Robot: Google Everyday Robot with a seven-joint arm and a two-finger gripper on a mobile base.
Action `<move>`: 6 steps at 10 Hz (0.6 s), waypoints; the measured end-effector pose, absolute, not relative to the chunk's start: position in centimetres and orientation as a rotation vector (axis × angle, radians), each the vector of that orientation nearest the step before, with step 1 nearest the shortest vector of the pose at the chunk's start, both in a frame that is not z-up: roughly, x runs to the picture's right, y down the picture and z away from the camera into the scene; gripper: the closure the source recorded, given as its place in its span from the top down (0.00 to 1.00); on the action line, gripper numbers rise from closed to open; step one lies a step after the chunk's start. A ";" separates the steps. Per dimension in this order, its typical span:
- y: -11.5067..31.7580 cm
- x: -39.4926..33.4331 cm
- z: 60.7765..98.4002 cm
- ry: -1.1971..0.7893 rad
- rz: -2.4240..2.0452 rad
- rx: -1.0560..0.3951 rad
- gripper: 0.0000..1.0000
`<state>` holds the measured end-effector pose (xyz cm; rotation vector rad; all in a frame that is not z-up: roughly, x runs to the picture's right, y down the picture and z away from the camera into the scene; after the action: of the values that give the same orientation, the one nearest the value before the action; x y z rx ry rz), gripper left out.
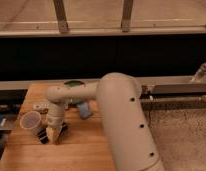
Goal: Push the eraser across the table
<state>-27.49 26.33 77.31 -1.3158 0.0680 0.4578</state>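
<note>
The eraser (44,136), black with pale stripes, lies on the wooden table (81,152) near its left side, just in front of and to the right of a translucent cup (31,121). Most of the eraser is hidden behind my gripper. My gripper (54,135) points down at the tabletop and sits against the eraser's right side. The white arm (116,115) reaches in from the right and covers much of the table's right half.
A green bowl (73,84) stands at the table's back edge behind the arm. A blue pad (84,110) lies right of the wrist. A small pale item (40,106) lies behind the cup. The table's left edge is close to the cup.
</note>
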 end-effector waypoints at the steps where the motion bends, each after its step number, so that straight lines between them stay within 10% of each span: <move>1: 25.8 -27.9 77.6 0.069 0.441 -1.290 0.00; 6: 19.1 -20.2 78.4 0.172 0.564 -1.063 0.00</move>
<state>-20.16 19.06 78.38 -1.0630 0.1718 0.5637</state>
